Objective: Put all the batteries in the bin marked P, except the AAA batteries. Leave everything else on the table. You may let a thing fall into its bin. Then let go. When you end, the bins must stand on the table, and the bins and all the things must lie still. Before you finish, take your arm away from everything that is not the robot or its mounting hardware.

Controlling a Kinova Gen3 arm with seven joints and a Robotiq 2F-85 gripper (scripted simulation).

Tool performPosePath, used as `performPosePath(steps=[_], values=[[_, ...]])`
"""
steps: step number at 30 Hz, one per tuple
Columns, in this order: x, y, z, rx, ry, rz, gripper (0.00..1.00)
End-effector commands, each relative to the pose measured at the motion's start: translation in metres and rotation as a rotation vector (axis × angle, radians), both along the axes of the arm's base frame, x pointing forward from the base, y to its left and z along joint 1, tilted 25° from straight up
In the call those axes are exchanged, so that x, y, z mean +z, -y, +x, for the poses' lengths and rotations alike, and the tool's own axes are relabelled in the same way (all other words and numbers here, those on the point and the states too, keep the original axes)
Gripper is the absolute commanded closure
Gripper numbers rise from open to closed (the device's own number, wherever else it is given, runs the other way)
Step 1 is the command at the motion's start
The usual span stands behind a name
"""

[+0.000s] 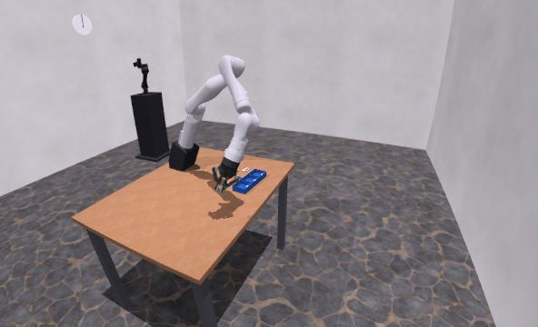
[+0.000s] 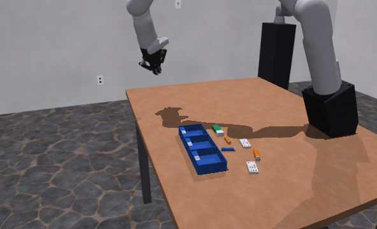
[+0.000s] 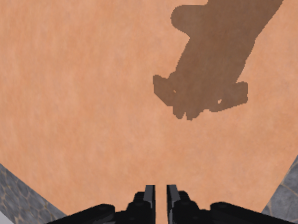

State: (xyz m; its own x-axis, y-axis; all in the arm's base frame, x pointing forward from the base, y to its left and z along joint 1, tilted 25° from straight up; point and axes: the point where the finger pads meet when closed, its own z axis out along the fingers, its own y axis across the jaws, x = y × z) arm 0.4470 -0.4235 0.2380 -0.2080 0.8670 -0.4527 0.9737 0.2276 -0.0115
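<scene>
Blue tray of three bins served as the landmark, lying near one long edge of the desk. End effector hung high above the desk, well apart from the tray, out past its far end; fingers almost shut, only a thin slit of desk showing between them in the wrist view, nothing held.

Loose items all lay on the arm-base side of the tray:
- small orange cell, near the tray's middle bin
- blue cell, just beside the tray wall, lying crosswise to it
- larger orange cell, farther out from the tray
- green-and-white block, near the tray's far end
- two white cards and, dark spots on their faces, well out from the tray

Handling, as a judgement: cells looked small, rigid, light, smooth-skinned and round, so liable to roll or squirt out of a loose pinch. Best hold seemed across the barrel at mid-length, fingers square to the long axis. The blue one sat so near the wall that a finger would have had little room on that side. Nothing looked fragile; a short drop into a bin seemed safe.

Which cells counted as AAA could not be told for certain; the blue one looked thinnest.

Writing: each bin carried a small white tag on its inner wall, letters too small to read, so bin P was not identified. No brand legible on any cell.
</scene>
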Motion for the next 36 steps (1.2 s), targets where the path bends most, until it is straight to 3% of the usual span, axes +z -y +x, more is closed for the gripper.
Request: performPosePath(steps=[1, 9, 11, 13, 17, 19, 23, 25, 28, 30, 32, 36], values=[[0.007, -0.023, 0.004, 0.058, 0.011, 0.008, 0.91], [0.005, -0.08, 0.009, 0.165, 0.009, 0.021, 0.91], [0.005, -0.08, 0.009, 0.165, 0.009, 0.021, 0.91], [0.005, -0.096, 0.009, 0.264, 0.006, 0.031, 0.91], [0.004, -0.12, 0.009, 0.273, 0.006, 0.032, 0.91], [0.003, -0.137, 0.007, 0.372, 0.003, 0.039, 0.91], [0.002, -0.161, 0.005, 0.382, 0.003, 0.04, 0.91], [0.001, -0.177, 0.002, 0.482, -0.001, 0.045, 0.91], [0.0, -0.185, 0.0, 0.493, -0.001, 0.045, 0.91], [-0.001, -0.2, -0.003, 0.493, -0.001, 0.045, 0.91], [-0.002, -0.216, -0.007, 0.593, -0.005, 0.048, 0.91], [-0.004, -0.238, -0.014, 0.605, -0.005, 0.048, 0.91]])
